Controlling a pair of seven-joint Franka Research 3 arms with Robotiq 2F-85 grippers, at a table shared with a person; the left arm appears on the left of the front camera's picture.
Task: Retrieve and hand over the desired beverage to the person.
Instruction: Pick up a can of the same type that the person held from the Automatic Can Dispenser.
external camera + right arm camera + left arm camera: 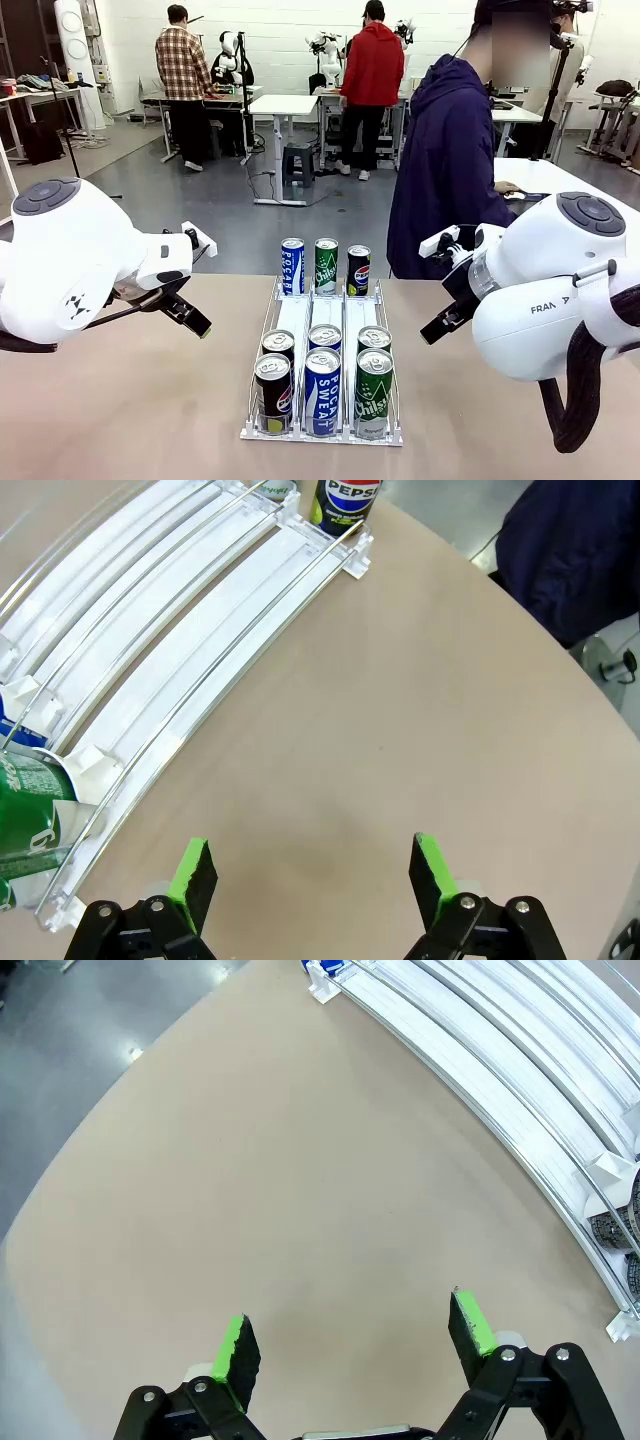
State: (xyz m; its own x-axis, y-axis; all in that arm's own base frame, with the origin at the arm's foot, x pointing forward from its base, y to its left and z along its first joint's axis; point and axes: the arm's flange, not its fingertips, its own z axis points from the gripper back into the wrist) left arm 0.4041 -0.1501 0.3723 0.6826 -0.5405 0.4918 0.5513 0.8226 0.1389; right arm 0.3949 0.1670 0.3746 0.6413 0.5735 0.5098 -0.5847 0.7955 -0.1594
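Note:
A white three-lane rack (323, 322) stands mid-table with beverage cans in it. At its near end sit black Pepsi cans (274, 385), blue Pocari Sweat cans (322, 380) and green cans (373, 383). Three single cans stand at the far end: a Pocari can (292, 265), a green can (326, 264) and a Pepsi can (358, 269). Which beverage is desired I cannot tell. The person (445, 165) in a dark hooded jacket stands behind the table's far right. My left gripper (350, 1317) hangs open over bare table left of the rack (480, 1050). My right gripper (310, 848) is open right of the rack (200, 610).
The far table edge runs just behind the rack's far cans (350, 500). Bare tabletop (130, 400) lies on both sides of the rack. Three other people and more tables stand well back in the room.

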